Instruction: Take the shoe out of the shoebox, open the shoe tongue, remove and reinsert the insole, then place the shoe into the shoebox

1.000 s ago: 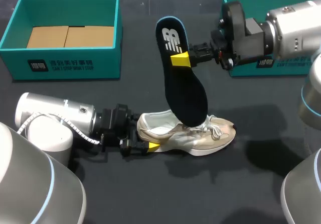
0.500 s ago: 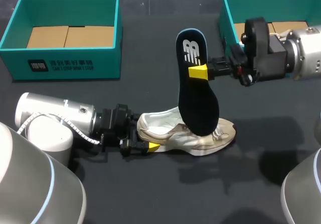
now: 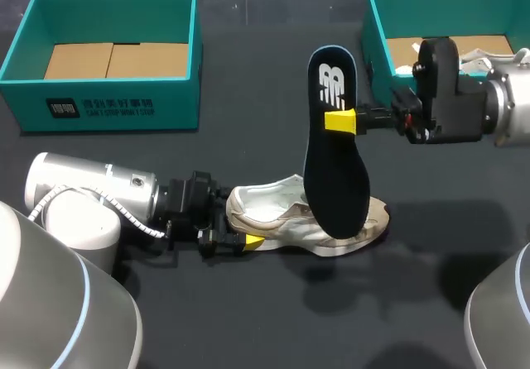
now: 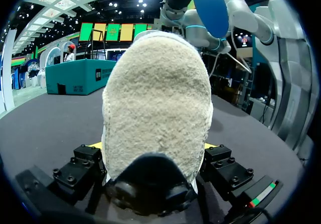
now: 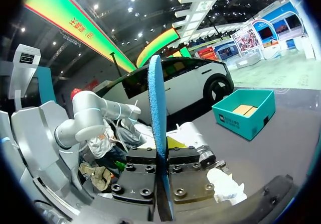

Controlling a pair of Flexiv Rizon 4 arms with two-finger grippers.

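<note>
Teal card, open-topped shoeboxes, 2 in all: one (image 3: 108,104) at 10 o'clock on the dark matte desk (image 3: 248,319), showing a brown cardboard floor in two panels; the other (image 3: 377,21) at 2 o'clock, with cardboard and sth. white inside, partly hidden by the R arm.

Shoe (image 3: 277,220), 1 only: beige and cream low trainer with white laces, lying just to 6 o'clock of desk centre, heel to 9 o'clock, toe to 3 o'clock. L end effector (image 3: 248,241) comes in from 9 o'clock and is clamped on the heel.

Insole (image 3: 335,162), 1 only: thin, flat, foot-shaped. It is held upright, heel end to 12 o'clock, toe end to 6 o'clock, overlapping the shoe's forefoot; contact with the shoe cannot be told. R end effector (image 3: 341,121) enters from 3 o'clock and is clamped on the insole's edge near the heel end.

View differences: head view gives the insole's black top face w/ a white mark. R wrist view gives it edge-on, a blue foam strip pinched between both fingers. L wrist view shows the underside as plain blue, and shows the heel's napped, pebbly cream surface filling the gap between the L fingers.
</note>
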